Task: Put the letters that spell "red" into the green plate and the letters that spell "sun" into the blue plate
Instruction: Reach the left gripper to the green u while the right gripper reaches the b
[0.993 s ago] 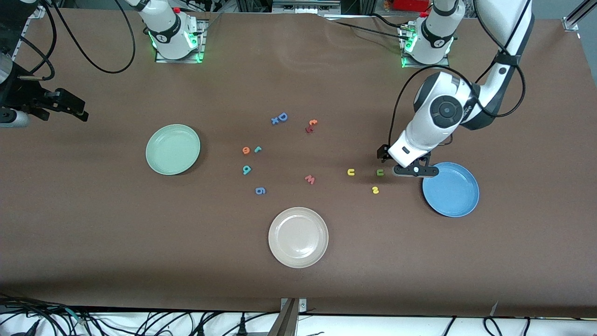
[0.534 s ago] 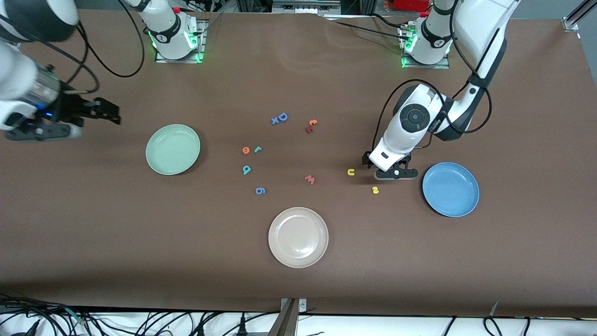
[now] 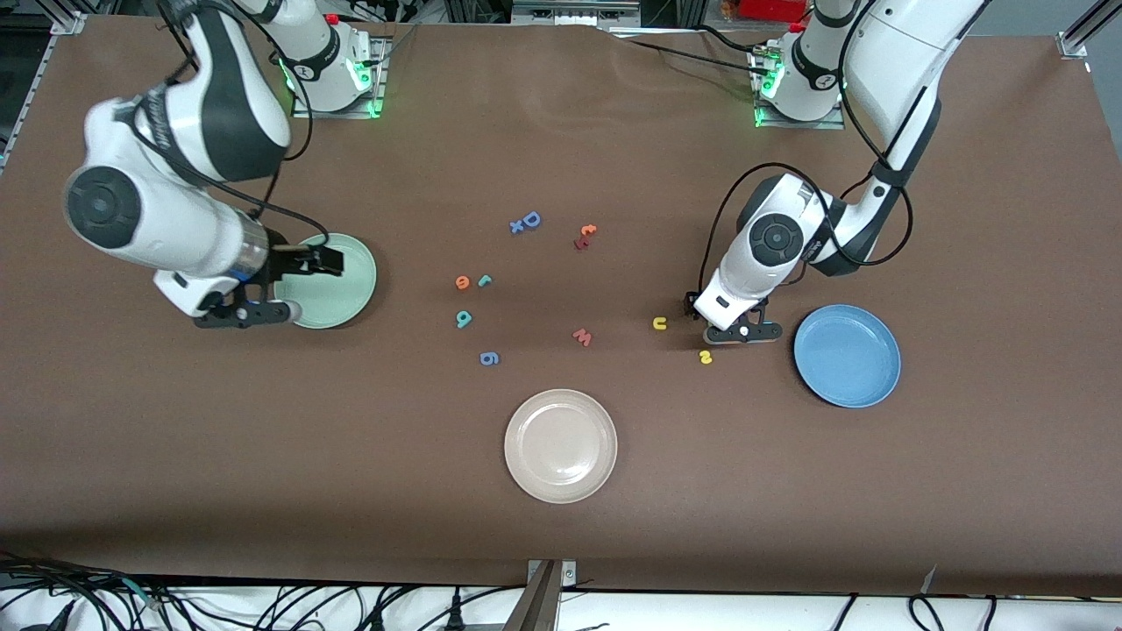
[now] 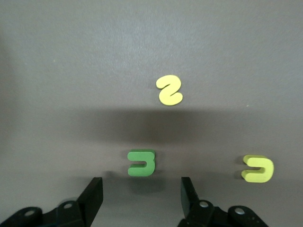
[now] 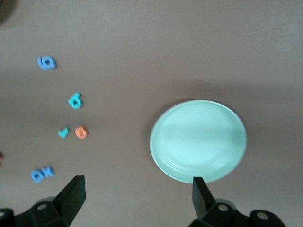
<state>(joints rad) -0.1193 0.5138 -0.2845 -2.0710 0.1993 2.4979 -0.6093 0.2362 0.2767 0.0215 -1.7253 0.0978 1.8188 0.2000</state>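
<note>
The dark green "n" [image 4: 141,163] sits between the left gripper [image 4: 141,198]'s parted, empty fingers, needing a squeeze, while the wide-open, empty right gripper [image 5: 137,196] hovers over the green plate [image 3: 351,302].

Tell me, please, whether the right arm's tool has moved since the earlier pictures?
Yes. The right tool has swung in from the table's edge at the right arm's end toward the middle and now hangs over the rim of the green plate, its jaws open.

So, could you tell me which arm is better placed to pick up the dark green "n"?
The left arm. Its hand is low over the dark green "n", fingers open either side of it, beside the blue plate. The right hand is at the green plate.
</note>
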